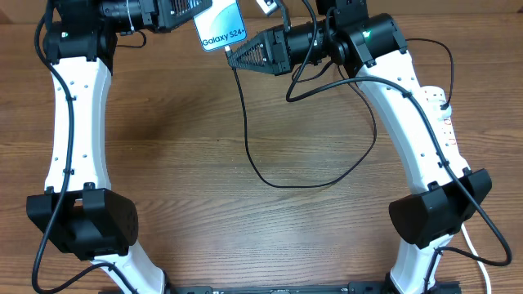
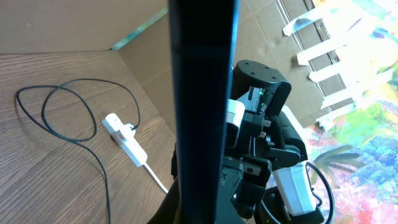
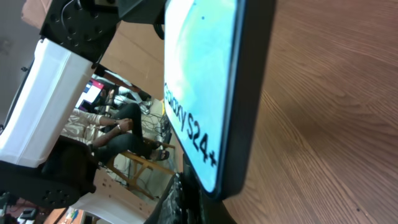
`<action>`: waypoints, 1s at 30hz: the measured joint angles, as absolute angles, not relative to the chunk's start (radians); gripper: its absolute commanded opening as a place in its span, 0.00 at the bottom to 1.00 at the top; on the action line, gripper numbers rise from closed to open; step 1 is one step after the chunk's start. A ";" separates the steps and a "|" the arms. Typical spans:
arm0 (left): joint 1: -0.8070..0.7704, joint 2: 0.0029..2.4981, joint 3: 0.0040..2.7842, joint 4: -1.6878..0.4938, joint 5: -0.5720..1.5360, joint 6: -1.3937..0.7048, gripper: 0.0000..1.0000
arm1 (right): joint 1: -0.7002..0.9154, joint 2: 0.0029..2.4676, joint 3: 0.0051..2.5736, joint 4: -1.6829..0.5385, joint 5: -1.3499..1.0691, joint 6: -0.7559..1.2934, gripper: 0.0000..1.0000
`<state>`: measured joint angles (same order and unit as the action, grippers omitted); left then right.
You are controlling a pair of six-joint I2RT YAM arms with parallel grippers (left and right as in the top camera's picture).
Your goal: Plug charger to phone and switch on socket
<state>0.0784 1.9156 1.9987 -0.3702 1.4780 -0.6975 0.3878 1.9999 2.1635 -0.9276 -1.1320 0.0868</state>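
The charger (image 1: 298, 186) hangs slack from the right tool, looping toward the socket (image 2: 124, 138) at right; it is probably light and floppy, best held at its stiff tip. Farther off, the left tool (image 1: 194, 16) pinches the rigid, likely slick phone (image 1: 221, 24) aloft. The right tool (image 1: 241, 55), just beside the phone's end, grips the charger's tip.

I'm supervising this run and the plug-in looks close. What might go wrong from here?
The phone is held off the table by the left tool alone; a push from the right tool may twist it or slip it.
The charger loops loosely across the table near the right arm and may snag.
The socket lies partly under that arm, awkward to reach.
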 measured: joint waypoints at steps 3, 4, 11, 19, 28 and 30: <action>0.078 1.916 1.999 -0.370 1.478 -0.698 0.04 | 0.388 2.000 2.164 -0.926 -1.118 0.097 0.04; 0.078 1.916 1.999 -0.370 1.481 -0.698 0.04 | 0.388 2.000 2.164 -0.923 -1.117 0.098 0.04; 0.078 1.916 1.999 -0.370 1.486 -0.697 0.04 | 0.388 2.000 2.164 -0.919 -1.118 0.102 0.04; 0.078 1.916 1.999 -0.367 1.480 -0.697 0.04 | 0.388 2.000 2.164 -0.970 -1.119 0.097 0.04; 0.078 1.916 1.999 -0.367 1.477 -0.697 0.04 | 0.388 2.000 2.164 -0.954 -1.124 0.089 0.04; 0.078 1.916 1.999 -0.367 1.477 -0.697 0.04 | 0.388 2.000 2.164 -0.942 -1.127 0.089 0.04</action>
